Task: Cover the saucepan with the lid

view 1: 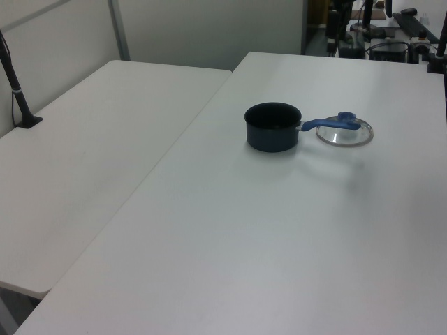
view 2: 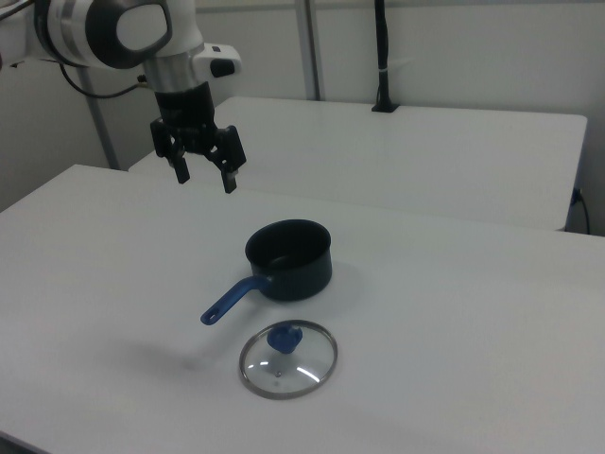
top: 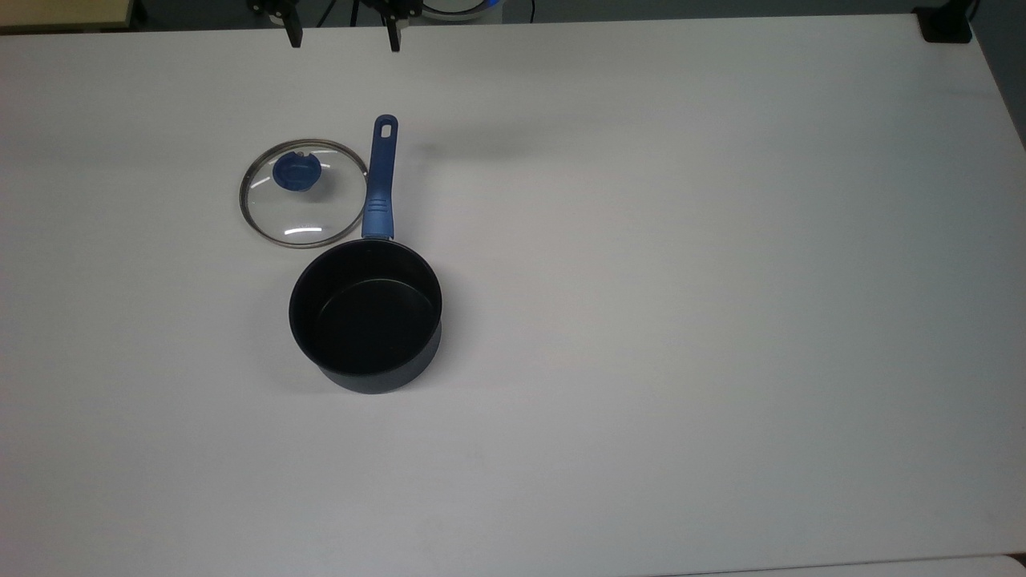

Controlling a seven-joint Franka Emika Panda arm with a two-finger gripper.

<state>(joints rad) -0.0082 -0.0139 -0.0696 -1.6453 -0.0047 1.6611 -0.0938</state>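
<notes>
My tool hangs spread and empty; next I reach the lid beside the saucepan

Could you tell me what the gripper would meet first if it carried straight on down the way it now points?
Probably bare table: the open gripper points down, seemingly clear of the saucepan and lid, though depth is uncertain.

On the table, the saucepan stands upright with its handle pointing toward the top view's upper edge. The lid lies flat on the table just beside the handle, on the top view's left, off the pan. In the right view the gripper hangs above the table, up and to the right view's left of the saucepan, well apart from the lid.
</notes>
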